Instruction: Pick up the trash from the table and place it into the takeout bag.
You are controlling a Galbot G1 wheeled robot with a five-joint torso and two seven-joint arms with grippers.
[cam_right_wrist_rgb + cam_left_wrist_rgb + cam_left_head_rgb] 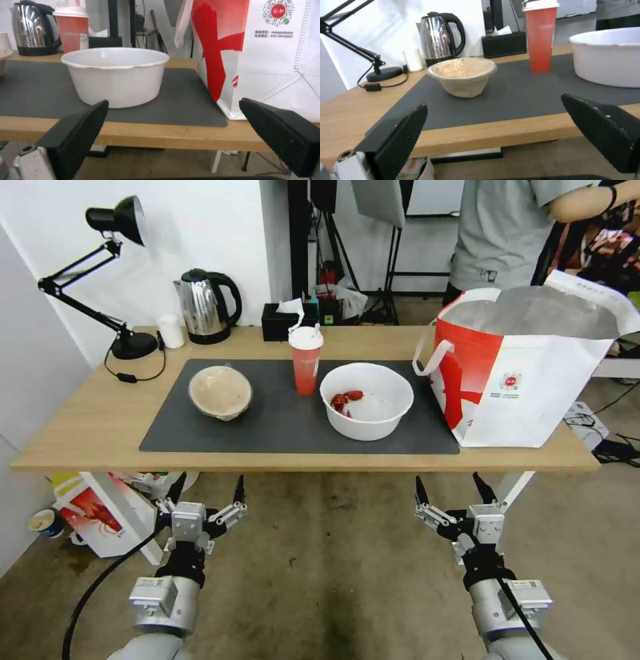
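Both tools, left tool (207, 491) and right tool (451, 488), wide and empty; we'd take the white bowl (367, 401) ahead of the right by its rim, kept level.

Open dark grey mat (280, 427) is left between the beige paper bowl (221, 392) and the large white plastic bowl (367, 400). That gap is narrowed at the rear by the red lidded cup (306, 360). The right end is blocked by the boxy white-and-red takeout bag (527, 373).

On the table (80, 427), the mat (280, 427) carries paper bowl (220, 392) left, cup (306, 360) centre, plastic bowl (367, 400) right. The takeout bag (527, 373) stands right of the mat. Kettle (203, 307) and tissue box (283, 321) sit behind.
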